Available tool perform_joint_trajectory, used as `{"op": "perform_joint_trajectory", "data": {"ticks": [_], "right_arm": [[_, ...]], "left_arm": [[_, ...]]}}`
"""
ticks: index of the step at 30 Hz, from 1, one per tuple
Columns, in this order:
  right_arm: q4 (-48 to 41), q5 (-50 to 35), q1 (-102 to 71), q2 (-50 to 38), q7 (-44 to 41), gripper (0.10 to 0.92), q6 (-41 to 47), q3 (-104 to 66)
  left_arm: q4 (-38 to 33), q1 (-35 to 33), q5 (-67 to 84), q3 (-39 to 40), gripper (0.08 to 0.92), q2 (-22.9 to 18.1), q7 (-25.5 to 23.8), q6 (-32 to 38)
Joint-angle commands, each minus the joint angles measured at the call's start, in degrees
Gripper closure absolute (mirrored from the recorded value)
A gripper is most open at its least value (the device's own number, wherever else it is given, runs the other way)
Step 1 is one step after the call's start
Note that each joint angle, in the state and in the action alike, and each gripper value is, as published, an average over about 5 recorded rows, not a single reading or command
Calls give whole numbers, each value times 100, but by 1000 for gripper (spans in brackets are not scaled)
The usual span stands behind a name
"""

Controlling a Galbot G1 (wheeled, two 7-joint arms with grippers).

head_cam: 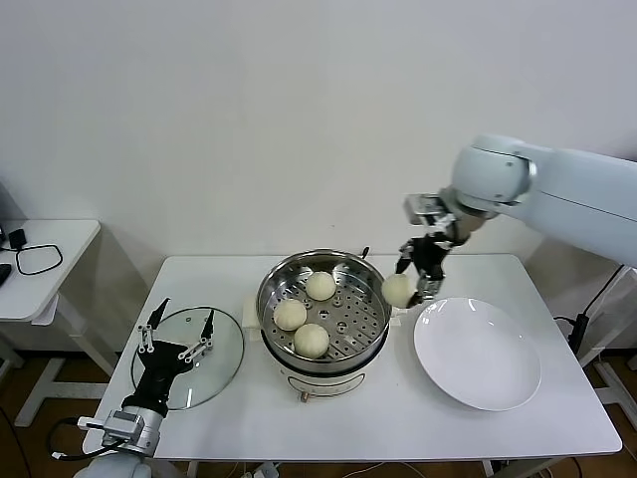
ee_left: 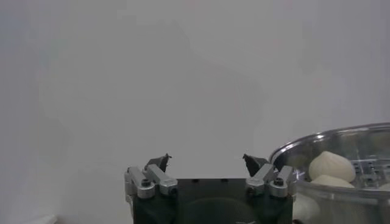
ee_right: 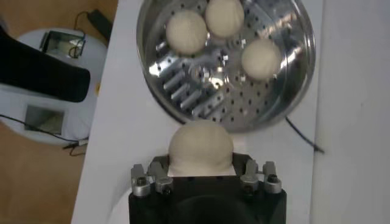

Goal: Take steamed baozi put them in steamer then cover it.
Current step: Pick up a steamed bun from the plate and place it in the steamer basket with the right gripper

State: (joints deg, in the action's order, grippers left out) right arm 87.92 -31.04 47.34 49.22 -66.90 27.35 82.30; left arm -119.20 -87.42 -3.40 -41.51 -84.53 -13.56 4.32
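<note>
While steamer [head_cam: 323, 309] holds three baozi [head_cam: 311, 340], plate [head_cam: 478, 356] bare

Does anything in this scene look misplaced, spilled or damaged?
Nothing stands out. Three baozi sit neatly in the steamer, the right gripper holds a fourth baozi beside it, the cover lies flat, and the plate looks clean.

1. The right arm is extended in from the right side, with its wrist bent downward.
2. The right end effector [head_cam: 410, 282] is held raised, its fingers closed on a bun [head_cam: 397, 290].
3. The left arm is kept low at the front left.
4. The left end effector [head_cam: 179, 326] is pointed forward, fingers spread wide.
</note>
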Motion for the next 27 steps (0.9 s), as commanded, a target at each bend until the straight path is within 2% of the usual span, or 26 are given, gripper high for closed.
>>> {"op": "perform_joint_trajectory", "data": {"ticks": [1, 8, 27], "right_arm": [[-1094, 21, -558, 1491, 44, 328, 220, -28], [-1671, 418, -1068, 1952, -45, 328, 115, -113], [-1739, 568, -1262, 2059, -53, 321, 124, 40]], "left_arm": [[102, 23, 44, -214, 177, 30, -28, -11], [229, 55, 62, -320, 177, 53, -51, -6], [362, 62, 62, -401, 177, 42, -112, 66]]}}
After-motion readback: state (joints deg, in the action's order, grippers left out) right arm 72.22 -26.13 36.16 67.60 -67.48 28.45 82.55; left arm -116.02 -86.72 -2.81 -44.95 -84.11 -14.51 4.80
